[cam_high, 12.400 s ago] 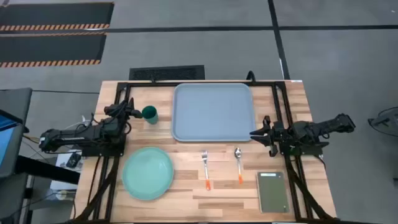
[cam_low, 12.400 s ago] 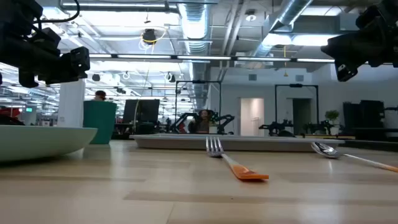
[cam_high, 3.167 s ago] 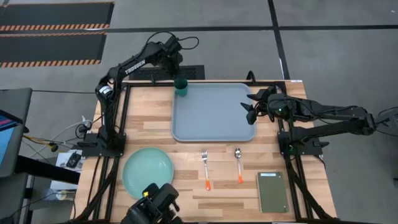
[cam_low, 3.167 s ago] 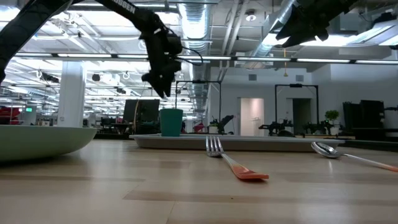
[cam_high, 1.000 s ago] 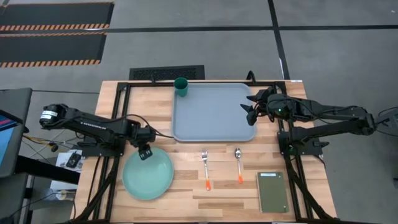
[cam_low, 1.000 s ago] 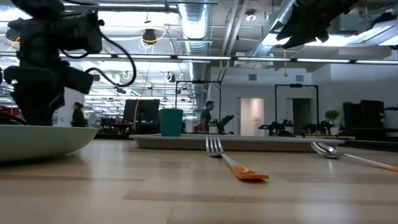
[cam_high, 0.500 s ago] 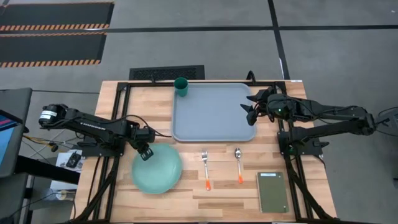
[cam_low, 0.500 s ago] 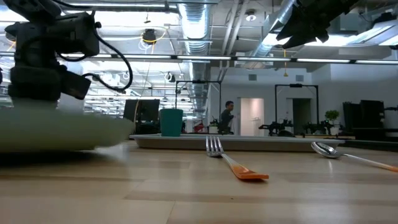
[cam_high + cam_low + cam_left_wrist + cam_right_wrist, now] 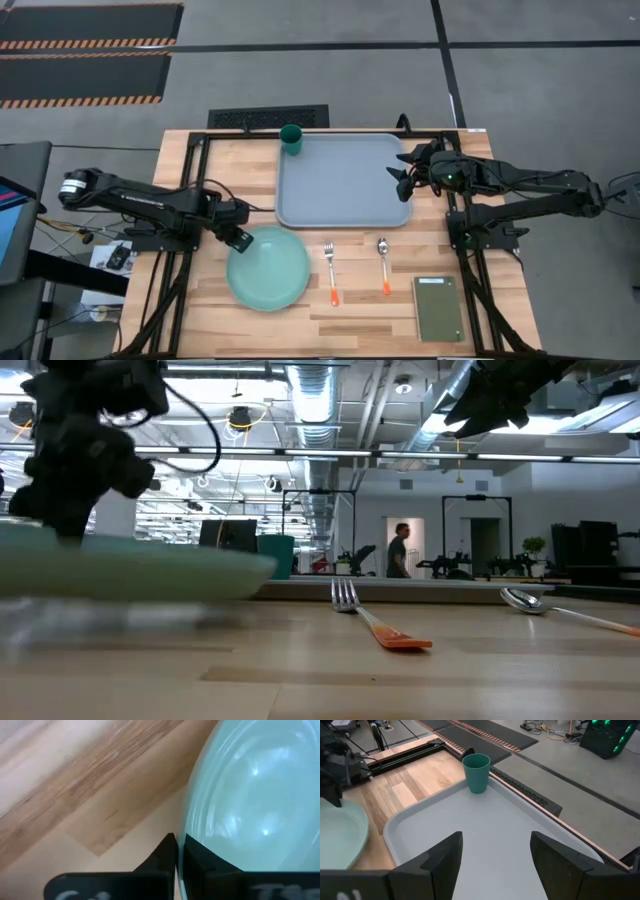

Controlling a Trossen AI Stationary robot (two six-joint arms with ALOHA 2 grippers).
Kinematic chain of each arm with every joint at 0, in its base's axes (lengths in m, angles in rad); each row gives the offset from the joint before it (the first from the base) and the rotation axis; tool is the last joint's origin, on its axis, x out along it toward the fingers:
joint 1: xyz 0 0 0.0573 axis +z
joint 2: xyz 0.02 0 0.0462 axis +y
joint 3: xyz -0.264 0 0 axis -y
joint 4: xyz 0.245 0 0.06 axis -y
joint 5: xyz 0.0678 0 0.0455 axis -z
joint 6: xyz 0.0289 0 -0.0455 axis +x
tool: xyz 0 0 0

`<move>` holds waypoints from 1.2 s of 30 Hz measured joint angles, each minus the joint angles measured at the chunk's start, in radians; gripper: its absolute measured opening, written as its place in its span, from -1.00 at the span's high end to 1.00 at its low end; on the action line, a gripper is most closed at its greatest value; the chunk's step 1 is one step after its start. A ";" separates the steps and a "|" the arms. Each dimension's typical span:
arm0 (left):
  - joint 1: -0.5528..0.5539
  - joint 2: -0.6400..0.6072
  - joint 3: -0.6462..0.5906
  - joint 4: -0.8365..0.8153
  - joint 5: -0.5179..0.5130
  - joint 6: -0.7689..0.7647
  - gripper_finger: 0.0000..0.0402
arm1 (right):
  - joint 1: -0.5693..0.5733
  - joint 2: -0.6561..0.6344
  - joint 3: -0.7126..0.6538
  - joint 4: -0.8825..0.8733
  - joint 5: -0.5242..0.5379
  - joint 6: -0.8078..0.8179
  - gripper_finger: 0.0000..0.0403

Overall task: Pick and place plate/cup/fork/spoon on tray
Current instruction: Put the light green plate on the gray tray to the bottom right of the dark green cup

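Observation:
The mint-green plate (image 9: 268, 268) hangs just above the wood at the near left, with my left gripper (image 9: 240, 240) shut on its rim. In the low view the plate (image 9: 130, 572) floats level over its shadow. The pale blue-grey tray (image 9: 343, 190) lies at the far middle. The dark green cup (image 9: 291, 138) stands upright in its far left corner. The fork (image 9: 331, 272) and the spoon (image 9: 384, 265) lie flat on the wood near the tray. My right gripper (image 9: 400, 172) hovers open over the tray's right edge. My left gripper pinches the plate's rim (image 9: 186, 827) at its far left edge, one finger (image 9: 162, 852) outside the plate and the other (image 9: 200, 857) over its inner side. The fingers come from the table's left, slanting down. The plate is lifted clear and stays about level.
A small dark green-grey slab (image 9: 440, 308) lies at the near right. Black frame rails run along both sides of the table. Bare wood lies between the plate and the tray's near edge (image 9: 340, 224).
My left gripper has come down and toward the table's near edge and shut on the plate. The plate, which rested on the wood a second ago, now hangs clear of it and closer to the fork. My right arm rose and shifted earlier, and has kept still since.

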 joint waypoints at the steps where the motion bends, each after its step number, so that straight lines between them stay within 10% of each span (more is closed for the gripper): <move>1: 0.001 -0.006 0.020 -0.013 -0.001 -0.007 1.00 | 0.000 0.000 0.000 -0.001 0.000 0.000 -0.29; 14: 0.132 -0.013 0.177 -0.038 -0.247 0.002 1.00 | 0.000 0.000 0.000 0.001 0.003 0.000 -0.29; 36: 0.461 0.207 0.181 0.338 -0.226 0.201 1.00 | -0.001 0.000 0.000 0.000 0.003 -0.002 -0.29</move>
